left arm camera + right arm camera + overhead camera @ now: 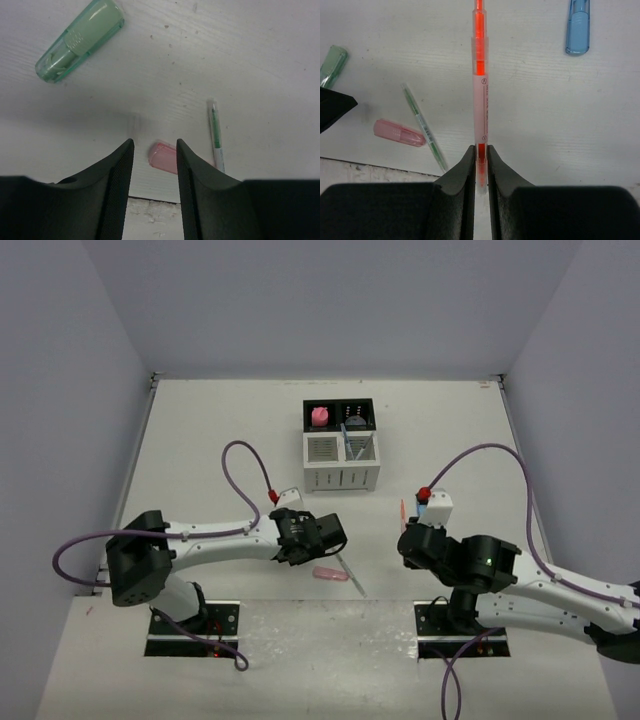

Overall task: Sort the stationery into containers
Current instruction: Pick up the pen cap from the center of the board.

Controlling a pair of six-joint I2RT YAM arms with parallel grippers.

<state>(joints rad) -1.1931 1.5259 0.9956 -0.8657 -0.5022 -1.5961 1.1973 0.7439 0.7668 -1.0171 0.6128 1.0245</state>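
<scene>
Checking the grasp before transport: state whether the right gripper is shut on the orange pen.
Shut on it. The right gripper has both fingers pressed against the orange pen at its near end, no gap either side.

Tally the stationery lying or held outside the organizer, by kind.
Markers: 3: green marker, pink marker, blue marker
Pens: 2: thin greenish pen on the table, orange pen held in the right claw
Total: 5

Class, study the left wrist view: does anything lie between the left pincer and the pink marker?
Nothing visible does. The pink marker shows unobstructed through the left pincer's open gap; the green pen lies aside.
</scene>
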